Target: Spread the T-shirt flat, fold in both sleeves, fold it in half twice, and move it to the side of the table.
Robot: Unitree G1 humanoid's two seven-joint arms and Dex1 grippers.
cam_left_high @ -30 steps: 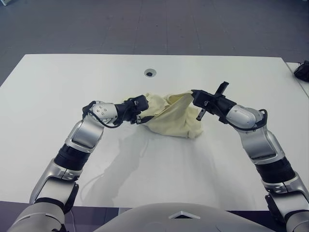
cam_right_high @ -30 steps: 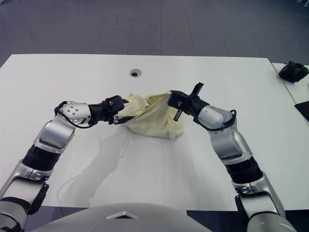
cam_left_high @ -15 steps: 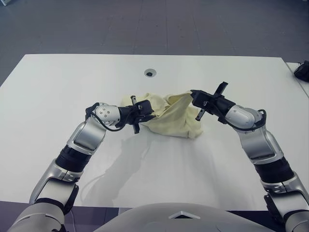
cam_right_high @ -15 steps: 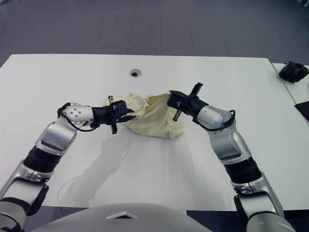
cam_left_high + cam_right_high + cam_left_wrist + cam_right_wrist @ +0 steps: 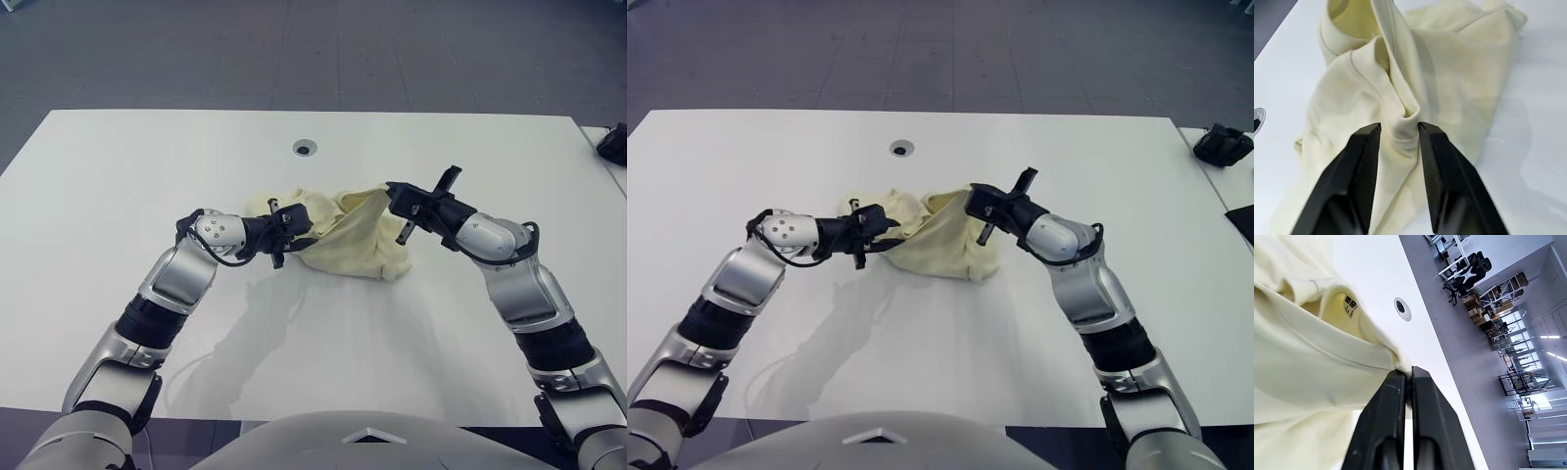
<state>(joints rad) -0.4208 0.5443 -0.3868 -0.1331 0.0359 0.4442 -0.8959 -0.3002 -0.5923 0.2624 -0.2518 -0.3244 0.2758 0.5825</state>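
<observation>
The left gripper (image 5: 1399, 129), now closing, is straddling a T-shirt (image 5: 358, 245) fold while the right gripper (image 5: 393, 190) is pinching the collar, readying the spread.

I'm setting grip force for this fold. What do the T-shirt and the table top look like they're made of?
T-shirt: pale yellow soft knit, probably cotton jersey. It is matte, with limp folds and stitched seams.
Table: a hard, smooth white top, perhaps laminate or coated board. It has a slight sheen, with soft shadows and a dim reflection beside the cloth.
</observation>
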